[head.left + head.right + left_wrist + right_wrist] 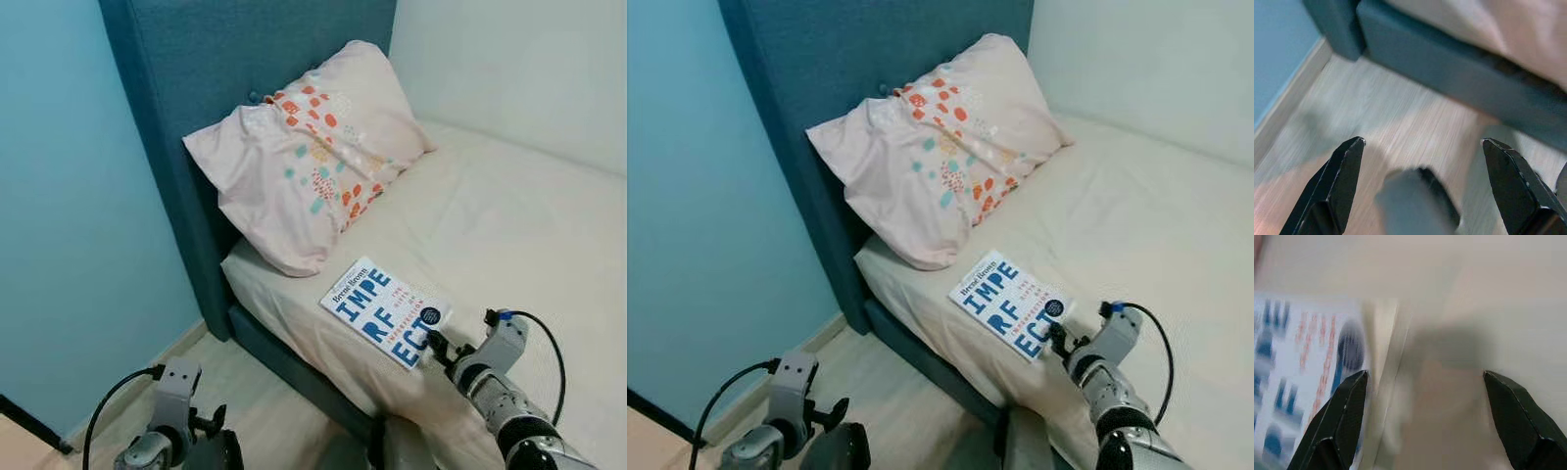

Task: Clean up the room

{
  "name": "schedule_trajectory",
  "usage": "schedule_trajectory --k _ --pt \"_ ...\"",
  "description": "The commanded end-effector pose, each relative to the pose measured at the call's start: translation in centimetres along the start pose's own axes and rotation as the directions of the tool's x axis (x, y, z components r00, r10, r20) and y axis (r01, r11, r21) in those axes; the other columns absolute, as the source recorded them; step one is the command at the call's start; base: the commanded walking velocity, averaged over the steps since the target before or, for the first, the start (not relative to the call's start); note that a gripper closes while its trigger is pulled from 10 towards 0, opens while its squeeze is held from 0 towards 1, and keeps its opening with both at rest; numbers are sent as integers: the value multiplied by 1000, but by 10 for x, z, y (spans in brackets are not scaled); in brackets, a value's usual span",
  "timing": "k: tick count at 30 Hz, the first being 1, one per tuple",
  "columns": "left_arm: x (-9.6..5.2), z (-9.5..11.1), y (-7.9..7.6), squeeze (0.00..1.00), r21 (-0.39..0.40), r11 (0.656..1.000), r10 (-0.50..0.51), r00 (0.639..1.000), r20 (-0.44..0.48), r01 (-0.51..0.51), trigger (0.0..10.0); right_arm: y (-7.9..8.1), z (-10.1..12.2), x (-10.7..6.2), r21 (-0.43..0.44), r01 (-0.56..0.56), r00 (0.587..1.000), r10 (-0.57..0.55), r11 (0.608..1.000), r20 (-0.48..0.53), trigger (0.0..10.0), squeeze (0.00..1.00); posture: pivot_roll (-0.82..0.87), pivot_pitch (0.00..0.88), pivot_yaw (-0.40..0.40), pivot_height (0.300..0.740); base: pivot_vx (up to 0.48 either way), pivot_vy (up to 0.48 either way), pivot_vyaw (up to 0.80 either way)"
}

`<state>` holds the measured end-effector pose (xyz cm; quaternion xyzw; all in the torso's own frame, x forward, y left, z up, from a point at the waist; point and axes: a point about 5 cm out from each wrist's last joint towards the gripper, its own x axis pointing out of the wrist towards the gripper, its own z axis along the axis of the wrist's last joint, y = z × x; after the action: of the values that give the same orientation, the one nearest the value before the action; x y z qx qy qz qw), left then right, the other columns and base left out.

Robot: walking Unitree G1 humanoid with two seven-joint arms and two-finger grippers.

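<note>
Left eye view: a bed with a cream sheet stands against a teal headboard beside a blue wall, and a pale pink pillow with orange and teal spots leans on the headboard at the head end of the mattress. A white book with big blue letters lies flat near the mattress's front edge, its cover up, apart from the pillow and toward the foot of it. The right gripper reaches in from below at the book's near corner, its black tips just at that corner (contact cannot be judged from here). The left gripper hangs low over the pale wood floor beside the bed frame. Right eye view: the same layout, with the book close to the mattress edge and the right gripper's tips beside its lower corner. Left wrist view: the two black fingers stand wide apart with blurred floor, a blurred grey-and-black rounded object and the dark teal bed base showing between them. Right wrist view: the fingers are spread wide and hold nothing; one tip overlaps the blurred book's edge, the other is over bare sheet.
</note>
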<state>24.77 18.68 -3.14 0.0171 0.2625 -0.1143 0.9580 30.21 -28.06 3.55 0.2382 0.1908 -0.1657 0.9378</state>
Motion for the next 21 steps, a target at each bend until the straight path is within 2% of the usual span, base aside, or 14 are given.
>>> schedule_trajectory --k 1,2,3,4,5,6,7,8,10,12,15,21 --pt "-1 -5 0 0 -21 1000 10 1000 -20 -11 10000 0 13 1 -3 1 998 -1 1000 61 10000 0 -20 0 -53 536 0 0 0" --pt "0 -2 0 0 -34 999 25 1000 -10 -26 10000 7 23 2 0 -53 991 52 999 121 10000 0 -23 0 -54 536 0 0 0" --pt "0 -2 0 0 -34 999 25 1000 -10 -26 10000 7 23 2 0 -53 991 52 999 121 10000 0 -23 0 -54 536 0 0 0" --pt "2 3 5 0 -44 997 67 998 1 -67 10000 17 28 2 -10 -122 980 122 993 155 10000 0 -23 0 -56 536 0 0 0" --pt "3 10 14 0 -58 989 138 990 14 -137 10000 27 28 2 -30 -183 969 186 983 161 10000 0 -19 0 -64 540 0 0 0" --pt "3 10 14 0 -58 989 138 990 14 -137 10000 27 28 2 -30 -183 969 186 983 161 10000 0 -19 0 -64 540 0 0 0" --pt "3 17 24 0 -71 977 204 979 28 -201 10000 36 24 3 -51 -228 961 233 972 149 10000 0 -10 0 -74 545 0 0 0" --pt "3 17 24 0 -71 977 204 979 28 -201 10000 36 24 3 -51 -228 961 233 972 149 10000 0 -10 0 -74 545 0 0 0" --pt "2 27 39 0 -107 952 292 956 37 -286 10000 48 15 3 -71 -270 954 277 960 115 10000 0 -3 0 -82 554 0 0 0" --pt "2 28 41 0 -115 947 306 952 36 -300 10000 50 13 3 -73 -276 953 283 958 109 10000 0 -3 0 -83 558 0 0 0" --pt "2 27 44 0 -105 943 319 948 16 -315 10000 56 9 4 -85 -287 950 295 954 100 10000 0 -2 0 -83 568 -452 0 0" --pt "0 16 39 0 -71 949 307 952 -12 -307 10000 65 -3 2 -119 -324 940 333 939 69 10000 0 -3 0 -81 591 0 0 0"
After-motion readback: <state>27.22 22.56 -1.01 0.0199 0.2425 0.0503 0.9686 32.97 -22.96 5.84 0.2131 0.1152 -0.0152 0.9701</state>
